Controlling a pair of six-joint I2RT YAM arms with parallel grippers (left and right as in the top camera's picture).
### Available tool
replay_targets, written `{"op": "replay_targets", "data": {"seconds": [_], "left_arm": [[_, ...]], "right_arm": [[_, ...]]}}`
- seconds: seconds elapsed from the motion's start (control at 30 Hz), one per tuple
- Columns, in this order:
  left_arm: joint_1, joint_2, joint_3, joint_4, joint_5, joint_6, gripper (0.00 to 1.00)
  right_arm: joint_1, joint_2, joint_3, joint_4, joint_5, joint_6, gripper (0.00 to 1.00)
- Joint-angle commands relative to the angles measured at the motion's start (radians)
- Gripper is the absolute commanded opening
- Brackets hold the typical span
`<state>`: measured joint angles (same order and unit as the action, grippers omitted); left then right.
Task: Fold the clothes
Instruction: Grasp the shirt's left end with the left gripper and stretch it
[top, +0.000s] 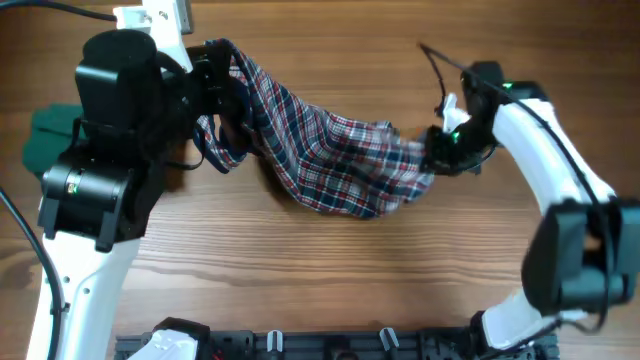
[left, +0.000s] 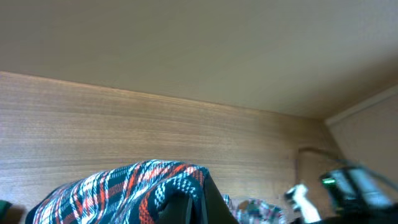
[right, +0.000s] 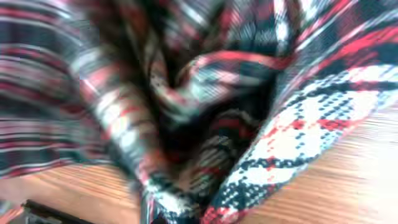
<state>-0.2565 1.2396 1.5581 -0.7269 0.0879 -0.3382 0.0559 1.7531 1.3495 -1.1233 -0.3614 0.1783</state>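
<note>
A plaid shirt in blue, red and white (top: 330, 155) hangs stretched between my two grippers above the wooden table. My left gripper (top: 222, 85) is shut on its left end, raised high; in the left wrist view the cloth (left: 124, 190) drapes over the dark fingers (left: 199, 208). My right gripper (top: 440, 150) is shut on the right end, low near the table. In the right wrist view the bunched plaid cloth (right: 205, 106) fills the frame and hides the fingers. The middle of the shirt sags to the table.
A dark green cloth (top: 50, 135) lies at the left table edge, partly under my left arm. A black cable (top: 440, 65) runs behind my right arm. A dark rail (top: 330, 345) lines the front edge.
</note>
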Motion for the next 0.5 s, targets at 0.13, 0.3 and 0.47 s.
{"op": "replay_targets", "data": {"seconds": [0.13, 0.3, 0.47], "left_arm": [[0.003, -0.035, 0.151, -0.016, -0.031, 0.047, 0.04], [0.003, -0.087, 0.164, -0.078, -0.109, 0.047, 0.04], [0.003, -0.159, 0.164, -0.179, -0.109, 0.062, 0.04]], "right_arm": [[0.002, -0.436, 0.175, -0.038, 0.450, 0.202, 0.04], [0.002, -0.578, 0.175, -0.046, 0.502, 0.230, 0.04], [0.002, -0.658, 0.175, -0.098, 0.602, 0.370, 0.04]]}}
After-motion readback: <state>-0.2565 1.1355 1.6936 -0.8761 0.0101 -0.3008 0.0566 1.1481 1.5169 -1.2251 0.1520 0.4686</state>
